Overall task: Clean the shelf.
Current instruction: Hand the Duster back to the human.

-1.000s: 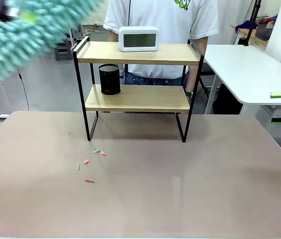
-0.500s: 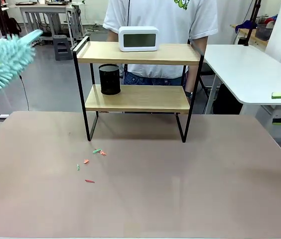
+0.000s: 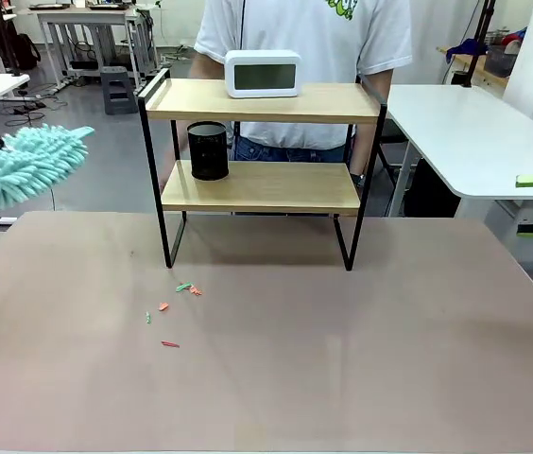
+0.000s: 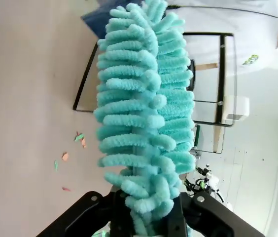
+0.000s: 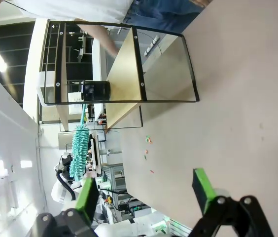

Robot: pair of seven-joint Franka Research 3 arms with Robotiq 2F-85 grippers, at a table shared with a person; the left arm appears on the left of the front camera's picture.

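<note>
my left gripper (image 4: 146, 224) is clamped on a teal chenille duster (image 3: 23, 166), whose fluffy head hangs in the air off the table's left edge, well apart from the shelf (image 3: 259, 185). from my left wrist the duster's noodle-like strands (image 4: 146, 113) rise straight up from between the fingers, with the shelf seen sideways behind them. on the tan table (image 3: 342, 359), a scatter of small orange and green scraps (image 3: 174, 309) lies just in front of the shelf's left front leg. the shelf stands at the table's far middle; a black mesh pen cup (image 3: 208, 150) sits on the left of its lower board, and a white digital clock (image 3: 263, 73) rests on the upper board, at the centre. a person in a white t-shirt (image 3: 304, 28) stands directly behind the shelf. at the far right edge, my right gripper (image 5: 144, 192) hovers off the table's side, its green-padded fingers (image 5: 204, 189) spread wide with nothing between them.
</note>
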